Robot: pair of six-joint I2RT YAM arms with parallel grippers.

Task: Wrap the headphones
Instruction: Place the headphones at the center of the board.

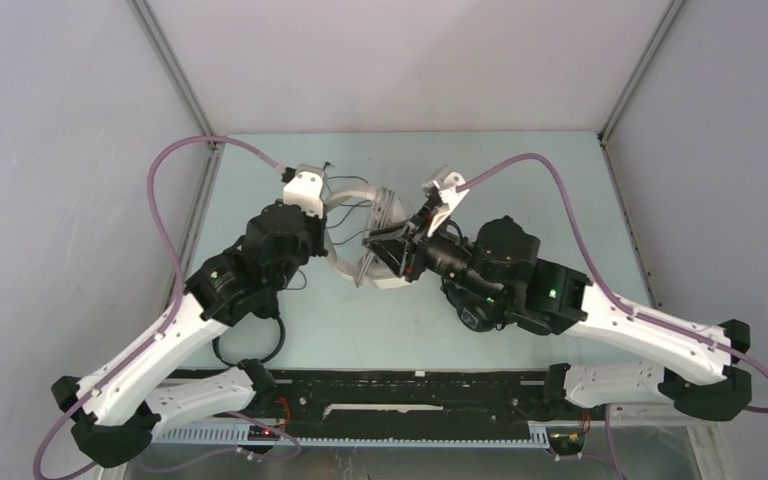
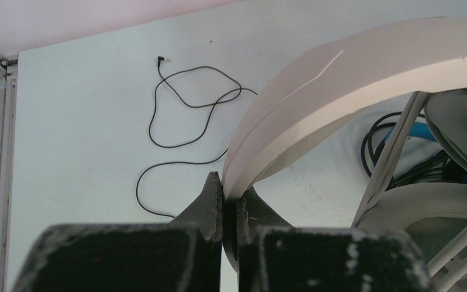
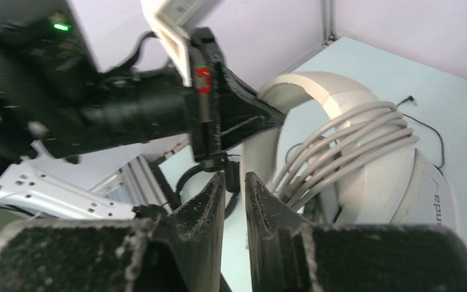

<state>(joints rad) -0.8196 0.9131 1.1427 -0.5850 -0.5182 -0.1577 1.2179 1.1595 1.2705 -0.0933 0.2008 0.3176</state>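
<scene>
The white-grey headphones (image 3: 395,182) are held up above the table (image 1: 380,340) centre, with the grey cable (image 3: 346,143) wound around the headband. The left gripper (image 2: 230,194), at 9 o'clock, clamps the headband edge. The right gripper (image 3: 234,182), at 3 o'clock, has its jaws nearly closed; its hold cannot be determined. A thin black cable (image 2: 190,106) lies loose at 10 o'clock.

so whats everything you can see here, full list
white-grey headphones: one, white band and grey pads, held up above mid table, between the two grippers
grey cable: one, grey, several turns wound across the headphones
thin black cable: one, black, loose on the table, its plug end free
black cable loops: count unclear, black with a blue part beside them, mostly hidden behind the headband
table: one, pale teal
left gripper: one, black, pinching the headband's edge
right gripper: one, black, fingers nearly together beside the headband, grip unclear
</scene>
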